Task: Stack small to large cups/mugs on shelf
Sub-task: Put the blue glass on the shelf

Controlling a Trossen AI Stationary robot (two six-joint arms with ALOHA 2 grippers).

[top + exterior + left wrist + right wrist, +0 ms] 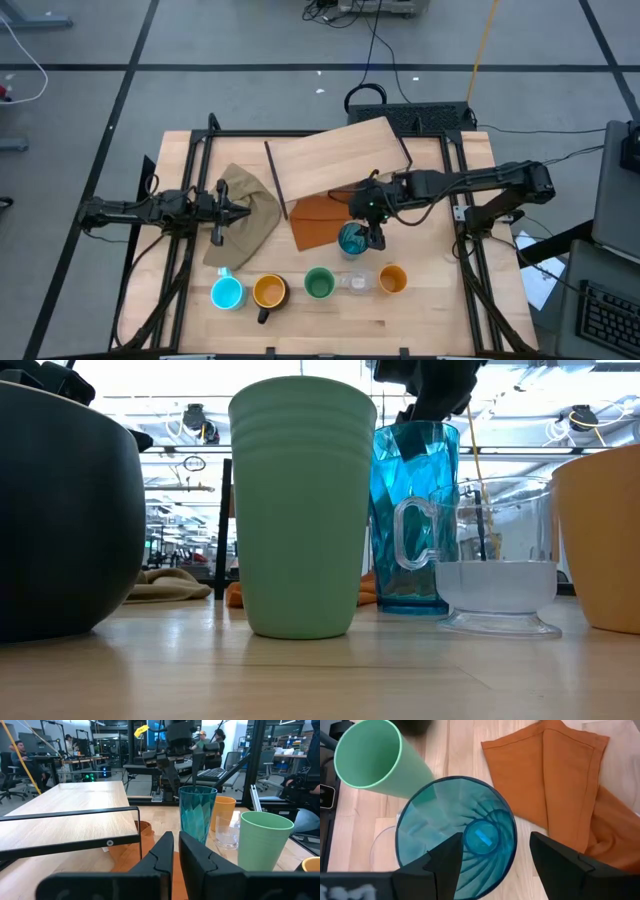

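The teal ribbed tumbler [352, 240] stands upright on the table behind a near row of a blue mug [227, 293], a black mug with orange inside [270, 291], a green cup [319, 284], a clear glass [355, 281] and an orange cup [392, 278]. My right gripper [495, 837] is open above the tumbler [455, 840], one finger over its inside and one beyond its rim. My left gripper [176, 840] is shut and empty above a tan cloth [245, 215] at the left. The plywood shelf [330, 155] stands at the far middle, with nothing on its board. My right gripper points down over the tumbler's rim [512, 832], its fingers astride the wall on the side toward the orange cloth. A gap shows between the outer finger [555, 860] and the rim. I cannot tell whether the inner finger [445, 857] touches the wall.
An orange cloth [318, 222] lies flat under the shelf's near edge, right beside the tumbler. The green cup [367, 755] and the clear glass [495, 560] stand close to the tumbler on its near side. People sit and stand in the room beyond the table.
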